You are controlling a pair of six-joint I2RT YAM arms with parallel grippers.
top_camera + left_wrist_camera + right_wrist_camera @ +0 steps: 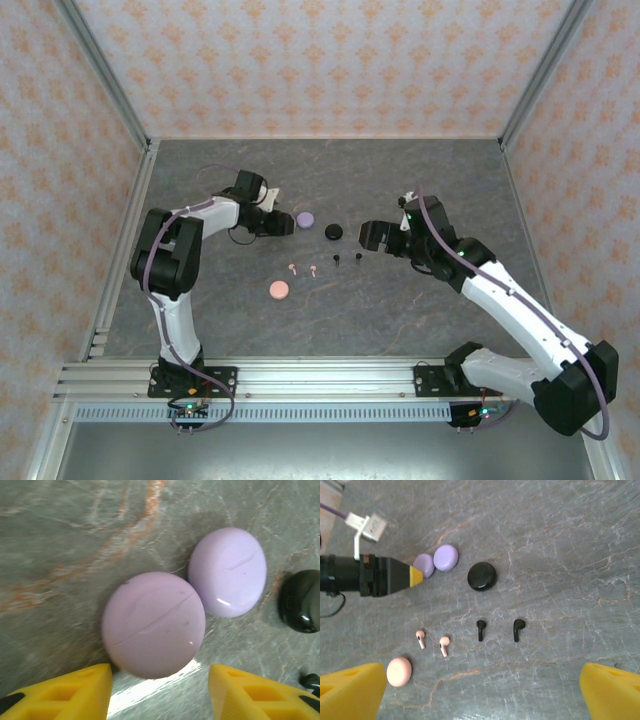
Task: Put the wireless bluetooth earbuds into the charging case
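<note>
Overhead, closed lilac cases [305,218], a black case [333,233] and a pink case [279,290] are sitting on the table [450,170], room all round; the earbuds [313,270] are lying loose at the black case's 6 o'clock. Left wrist: the left gripper [159,695] is hanging parted, empty, lilac cases at 12 o'clock. Right wrist: the right gripper [485,690] is gaping wide, empty, stemmed pink and black buds at 12 o'clock.

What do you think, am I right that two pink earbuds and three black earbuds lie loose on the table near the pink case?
Not quite: there are two black earbuds, not three. The right wrist view shows them lying loose on the table beside the two pink earbuds, near the pink case.
</note>
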